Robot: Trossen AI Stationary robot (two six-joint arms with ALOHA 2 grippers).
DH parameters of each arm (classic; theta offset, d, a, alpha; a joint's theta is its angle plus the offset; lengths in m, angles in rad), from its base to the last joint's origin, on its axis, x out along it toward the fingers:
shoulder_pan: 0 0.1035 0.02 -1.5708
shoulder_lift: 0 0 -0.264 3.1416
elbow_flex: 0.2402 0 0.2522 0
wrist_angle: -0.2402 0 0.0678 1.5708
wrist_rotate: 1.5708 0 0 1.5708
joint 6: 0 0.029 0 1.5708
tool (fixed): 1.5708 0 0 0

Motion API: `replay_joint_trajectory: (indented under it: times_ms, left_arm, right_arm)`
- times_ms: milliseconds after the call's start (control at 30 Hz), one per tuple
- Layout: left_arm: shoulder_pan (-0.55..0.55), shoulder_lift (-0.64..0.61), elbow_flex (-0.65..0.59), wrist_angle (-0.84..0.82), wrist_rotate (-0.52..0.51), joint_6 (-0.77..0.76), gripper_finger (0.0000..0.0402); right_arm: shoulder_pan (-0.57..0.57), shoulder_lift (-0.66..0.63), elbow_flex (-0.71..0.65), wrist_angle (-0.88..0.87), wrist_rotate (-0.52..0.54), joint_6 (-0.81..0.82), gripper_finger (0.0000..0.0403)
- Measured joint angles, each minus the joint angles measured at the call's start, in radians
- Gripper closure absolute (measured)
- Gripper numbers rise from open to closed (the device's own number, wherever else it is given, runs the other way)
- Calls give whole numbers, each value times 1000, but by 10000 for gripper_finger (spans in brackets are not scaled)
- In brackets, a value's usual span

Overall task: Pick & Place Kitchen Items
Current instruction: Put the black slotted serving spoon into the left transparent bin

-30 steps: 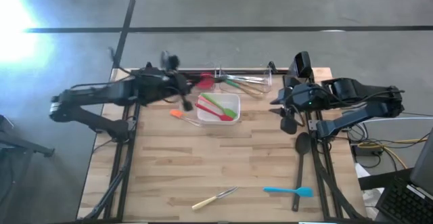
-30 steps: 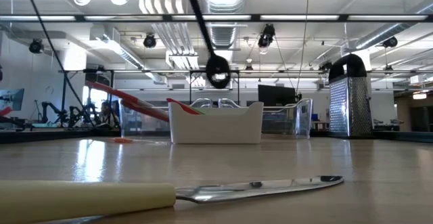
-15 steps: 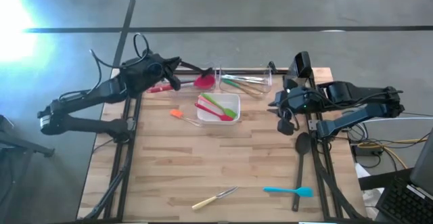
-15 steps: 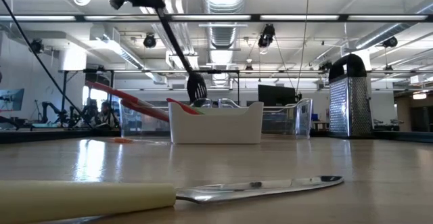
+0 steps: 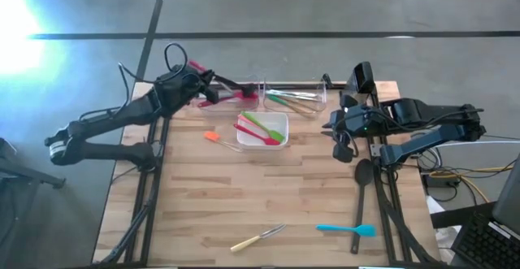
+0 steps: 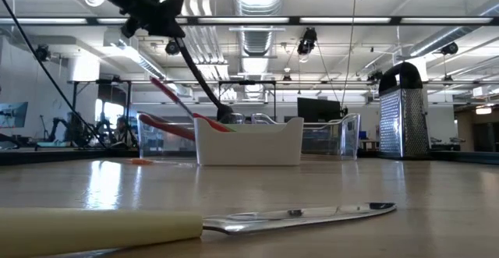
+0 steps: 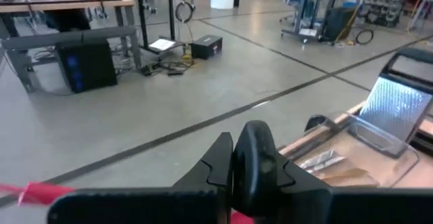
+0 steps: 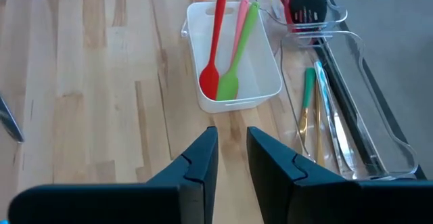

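A white rectangular dish [image 5: 276, 130] sits just above the middle of the high view on the wooden desk [image 5: 244, 196]. In it lie a red spoon [image 8: 214, 48], a pink utensil [image 8: 236, 29] and a green spatula [image 8: 237, 55], their handles sticking out over its rim. Behind it, along the desk's top edge, stand two clear plastic bins. The right bin [image 5: 294, 94] holds a green-handled utensil [image 8: 307, 92] and some metal ones. The left bin [image 5: 230, 102] holds red-handled pieces and the head of a black slotted spatula [image 8: 308, 6], whose slim handle runs up to the left claw [image 5: 207, 82] at upper left. That claw is closed on the spatula's handle.

The right claw [image 5: 335, 127] hovers at the desk's right edge with its two fingers parted a little and nothing between them. Just below it a black ladle [image 5: 362, 180] lies on the desk. Toward the bottom of the high view lie a blue spatula [image 5: 348, 230] and a cream-handled knife [image 5: 256, 238]; a small orange piece [image 5: 212, 137] lies left of the dish. No writing or labels can be read.
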Motion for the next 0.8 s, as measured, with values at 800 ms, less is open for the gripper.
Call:
replay_joint_trajectory:
  times_ms: [800]
  left_arm:
    - [22, -8, 24, 48, -30, 41, 378]
  right_arm:
    - [0, 0, 0, -1, -1, 17, 331]
